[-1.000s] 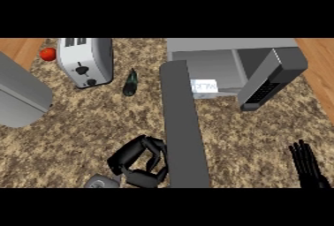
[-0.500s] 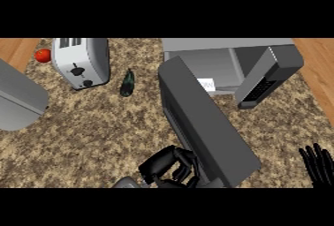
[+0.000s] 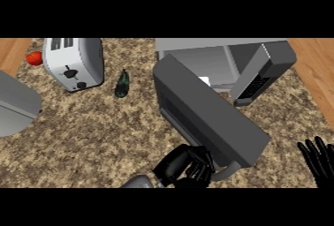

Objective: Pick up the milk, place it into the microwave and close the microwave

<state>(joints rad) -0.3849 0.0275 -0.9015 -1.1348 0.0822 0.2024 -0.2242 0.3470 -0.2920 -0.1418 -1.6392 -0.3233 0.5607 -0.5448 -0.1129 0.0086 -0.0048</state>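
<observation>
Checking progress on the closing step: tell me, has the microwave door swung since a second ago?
Yes. The microwave door has swung partway toward the microwave, pushed by the left hand; it now covers most of the milk inside.

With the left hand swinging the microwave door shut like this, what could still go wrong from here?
1. The left hand presses only the microwave door at its outer end near the handle; it may slip off before the door, now about half swung, latches.
2. The milk shows just inside the opening, near the door's path; if it protrudes, the door could knock it.
3. The right hand rests open at the right edge, giving no support.
</observation>
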